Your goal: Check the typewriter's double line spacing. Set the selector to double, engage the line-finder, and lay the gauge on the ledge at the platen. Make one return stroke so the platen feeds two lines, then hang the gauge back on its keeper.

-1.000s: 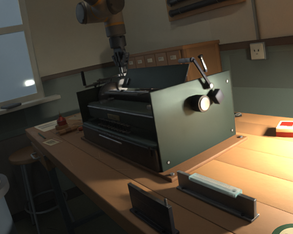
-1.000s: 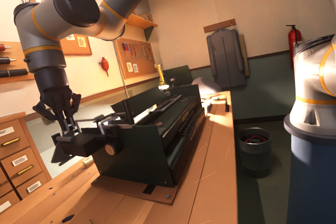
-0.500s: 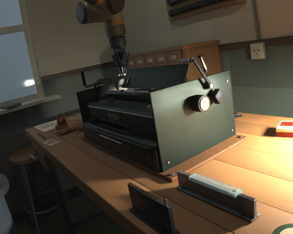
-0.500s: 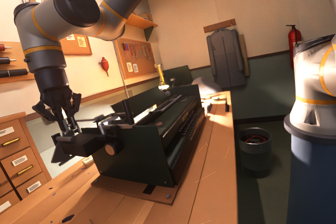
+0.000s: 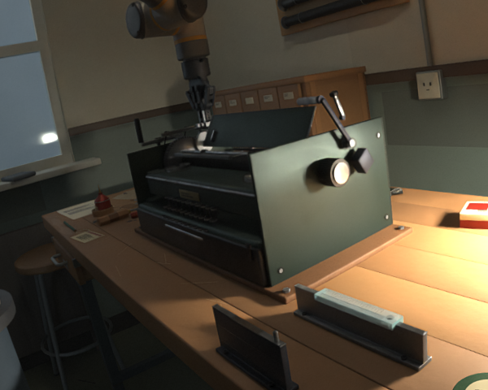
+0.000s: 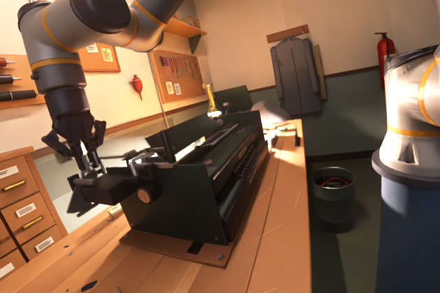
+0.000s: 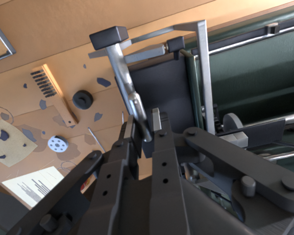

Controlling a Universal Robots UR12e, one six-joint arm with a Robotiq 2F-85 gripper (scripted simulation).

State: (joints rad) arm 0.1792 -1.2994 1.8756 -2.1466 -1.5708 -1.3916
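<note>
At the back left end of the typewriter (image 5: 253,197) carriage, my gripper (image 7: 141,124) stands around a slim silver lever (image 7: 127,83) with a black cap, and it is open, holding nothing. From the side camera the gripper (image 5: 202,119) hangs straight down over the platen's far end. The long return lever (image 5: 328,117) with its black handle rises at the near right end above the platen knob (image 5: 337,172). The pale green gauge (image 5: 358,308) rests on its dark keeper rail (image 5: 362,331) on the bench in front of the typewriter.
The robot's own base (image 6: 408,162) stands right of the bench, with a waste bin (image 6: 333,198) beside it. A second dark stand (image 5: 255,348) sits at the bench's front edge and a red and white box (image 5: 481,214) lies far right. A brush (image 7: 53,93), spools and papers lie behind the typewriter.
</note>
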